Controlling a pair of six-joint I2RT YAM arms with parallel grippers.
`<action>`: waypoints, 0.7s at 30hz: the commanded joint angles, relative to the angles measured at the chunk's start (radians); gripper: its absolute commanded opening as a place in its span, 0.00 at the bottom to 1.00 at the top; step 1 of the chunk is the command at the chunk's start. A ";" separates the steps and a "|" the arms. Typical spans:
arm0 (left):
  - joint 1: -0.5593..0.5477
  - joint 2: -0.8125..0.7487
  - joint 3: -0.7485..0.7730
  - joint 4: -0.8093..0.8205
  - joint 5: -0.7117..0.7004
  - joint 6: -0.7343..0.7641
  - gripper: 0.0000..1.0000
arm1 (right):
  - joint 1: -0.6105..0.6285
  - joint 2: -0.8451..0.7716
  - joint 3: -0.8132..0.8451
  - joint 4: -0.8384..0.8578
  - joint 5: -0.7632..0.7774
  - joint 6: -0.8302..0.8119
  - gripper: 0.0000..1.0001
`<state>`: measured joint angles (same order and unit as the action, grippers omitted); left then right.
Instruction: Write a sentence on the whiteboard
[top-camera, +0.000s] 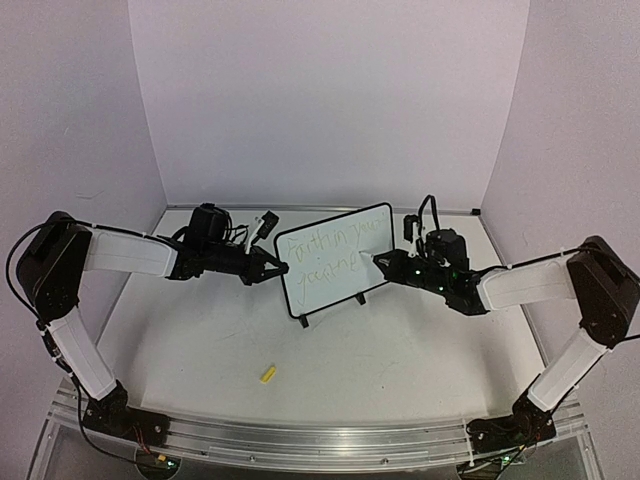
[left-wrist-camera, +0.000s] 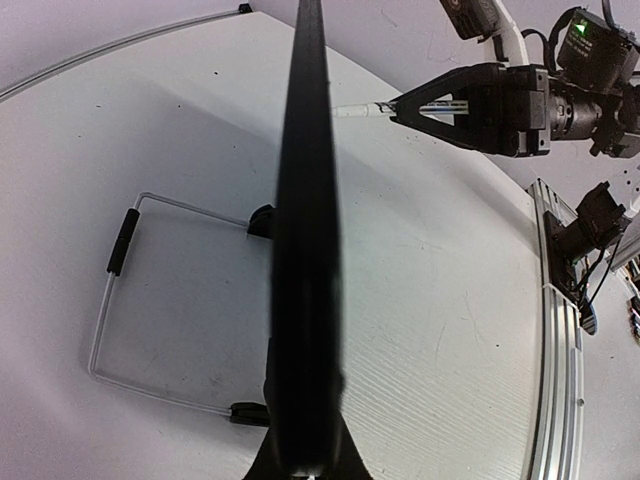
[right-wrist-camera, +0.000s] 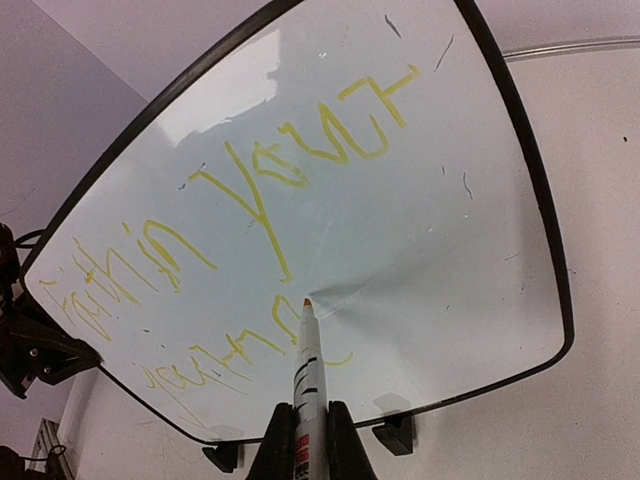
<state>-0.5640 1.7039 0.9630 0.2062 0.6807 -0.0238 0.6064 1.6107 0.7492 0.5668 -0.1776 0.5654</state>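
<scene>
Clamping left edge of whiteboard (top-camera: 335, 262), upright on table (top-camera: 420, 370), with left gripper (top-camera: 275, 268). Pinching marker (right-wrist-camera: 306, 360) in right gripper (top-camera: 385, 262), tip meeting second line of sentence (right-wrist-camera: 270, 190). Risking tipping whiteboard by overpressing, smearing ink, losing marker grip.

whiteboard (top-camera: 335, 288): white face, thin black frame, black feet (right-wrist-camera: 395, 435). sentence (right-wrist-camera: 265, 195) on it: faint yellow-green, two lines. marker (right-wrist-camera: 308, 365): white barrel with dark print, orange-yellow tip. my left hand (top-camera: 281, 268) and right hand (top-camera: 379, 262): black. my arms (top-camera: 125, 252): white links, black joints, green light (left-wrist-camera: 578, 27) on the right wrist. tabletop (top-camera: 400, 350): white, a few dark specks and scuffs. small yellow bit (top-camera: 267, 374) on it. walls (top-camera: 330, 100): pale lilac.
</scene>
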 joint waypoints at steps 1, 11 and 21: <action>-0.011 0.012 0.042 -0.030 0.025 0.007 0.00 | -0.003 0.036 0.046 0.023 -0.011 -0.009 0.00; -0.011 0.008 0.042 -0.031 0.023 0.009 0.00 | -0.003 0.033 0.017 0.002 0.053 0.005 0.00; -0.011 0.008 0.041 -0.031 0.025 0.008 0.00 | -0.003 0.033 -0.008 -0.019 0.078 0.004 0.00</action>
<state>-0.5640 1.7039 0.9680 0.1982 0.6811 -0.0261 0.6067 1.6440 0.7488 0.5510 -0.1418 0.5693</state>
